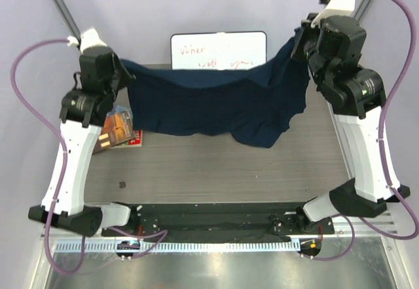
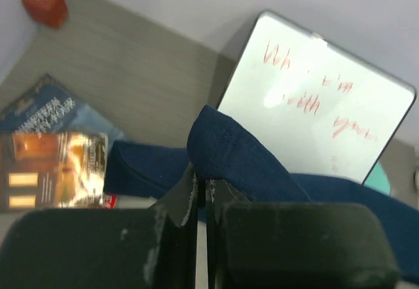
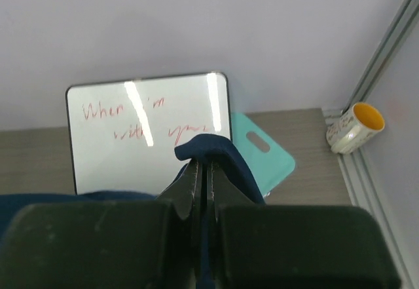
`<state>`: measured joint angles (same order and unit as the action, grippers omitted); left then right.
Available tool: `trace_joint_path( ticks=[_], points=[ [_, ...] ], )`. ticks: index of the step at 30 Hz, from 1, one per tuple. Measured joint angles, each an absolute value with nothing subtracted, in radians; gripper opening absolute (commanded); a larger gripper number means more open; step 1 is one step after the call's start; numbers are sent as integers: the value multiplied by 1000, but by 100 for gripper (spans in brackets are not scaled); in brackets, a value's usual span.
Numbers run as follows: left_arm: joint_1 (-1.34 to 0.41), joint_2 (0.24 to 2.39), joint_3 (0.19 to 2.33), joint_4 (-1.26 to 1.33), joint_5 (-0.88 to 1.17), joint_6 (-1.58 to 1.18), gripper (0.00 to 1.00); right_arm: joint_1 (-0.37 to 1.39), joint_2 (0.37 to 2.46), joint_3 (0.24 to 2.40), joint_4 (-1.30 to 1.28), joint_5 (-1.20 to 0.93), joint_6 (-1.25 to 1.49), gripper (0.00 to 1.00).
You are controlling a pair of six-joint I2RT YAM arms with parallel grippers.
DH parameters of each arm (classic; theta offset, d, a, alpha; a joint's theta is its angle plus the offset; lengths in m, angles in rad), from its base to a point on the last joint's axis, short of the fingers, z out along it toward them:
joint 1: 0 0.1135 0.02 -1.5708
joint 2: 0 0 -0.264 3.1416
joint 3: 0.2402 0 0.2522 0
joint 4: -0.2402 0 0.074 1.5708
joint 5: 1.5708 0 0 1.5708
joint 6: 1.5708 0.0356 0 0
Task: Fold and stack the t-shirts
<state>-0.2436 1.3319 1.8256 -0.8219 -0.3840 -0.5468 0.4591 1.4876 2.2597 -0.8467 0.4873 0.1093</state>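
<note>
While held aloft, t-shirt (image 1: 216,102): hangs as a sagging dark-blue sheet between the two arms, upper edge drawn nearly taut over the far side of the table (image 1: 229,164), lower hem drooping further on the right; contact with the tabletop, cannot tell.
Left gripper (image 2: 201,185): clamped tight on a folded corner of cloth, fabric bulging above the tips.
Right gripper (image 3: 203,171): likewise pinched together on the opposite corner, a loop of cloth standing above the tips.
Reason for the hold: probably spreads the garment by two corners to shake out wrinkles and allow laying it flat before folding; judged an early step, with no fold made and no stack seen.
Whiteboard (image 1: 218,53): stands upright against the back wall behind the cloth; red handwriting, reads roughly "When I'm with you", last word uncertain.
Book (image 2: 46,115): lies at the left edge of the table beside a glossy orange packet (image 2: 55,171); cover lettering too blurred to read.
Teal board (image 3: 262,151): lies to the right of the whiteboard, partly hidden behind it.
Mug (image 3: 353,126): sits in the far right corner, yellow inside, patterned outside, no legible print.
Red block (image 2: 44,4): sits at the far left corner, white marks unreadable.
</note>
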Motion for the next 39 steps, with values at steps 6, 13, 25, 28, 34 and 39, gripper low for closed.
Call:
trace_joint_path(
  ticks=[6, 13, 25, 28, 34, 39],
  points=[
    [-244, 1100, 1425, -839, -206, -556, 0, 459, 1264, 1924, -860, 356, 173, 1],
    [-244, 739, 1212, -832, 1, -470, 0, 461, 885, 1761, -842, 247, 206, 1],
    [-244, 601, 1227, -843, 20, -472, 0, 461, 878, 1868, -860, 242, 261, 1],
    [-244, 644, 1230, -821, -38, -472, 0, 461, 981, 1905, -876, 301, 235, 1],
    [-244, 955, 1273, -703, -159, -474, 0, 451, 1287, 2057, -863, 471, 163, 1],
    [-226, 1365, 1554, -693, -202, -485, 0, 305, 1697, 2427, -890, 383, 182, 1]
  ],
)
